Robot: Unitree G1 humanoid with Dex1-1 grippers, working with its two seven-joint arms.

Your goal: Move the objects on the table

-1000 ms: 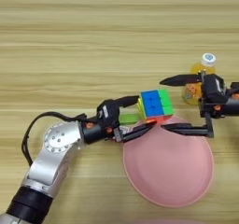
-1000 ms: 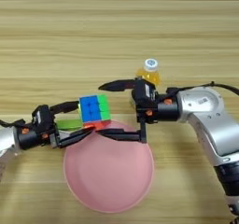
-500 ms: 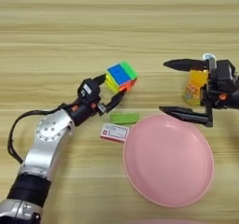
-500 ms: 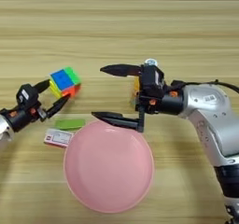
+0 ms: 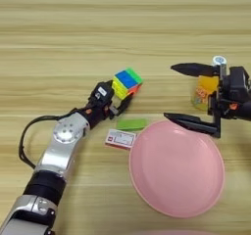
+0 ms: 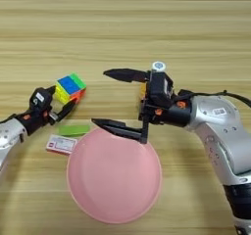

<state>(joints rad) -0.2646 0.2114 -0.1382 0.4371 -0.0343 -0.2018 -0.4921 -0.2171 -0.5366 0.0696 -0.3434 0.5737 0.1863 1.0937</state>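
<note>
Puzzle cube [image 5: 126,82] in left tool [image 5: 119,96] — seemingly further left.

The left arm reaches in from the bottom left, bent at the elbow. Its left pincer [image 5: 119,96] has its fingers squeezed on something. The right arm comes in from the right side. Its right pincer [image 6: 112,98] points left with both black fingers spread wide apart.
</note>
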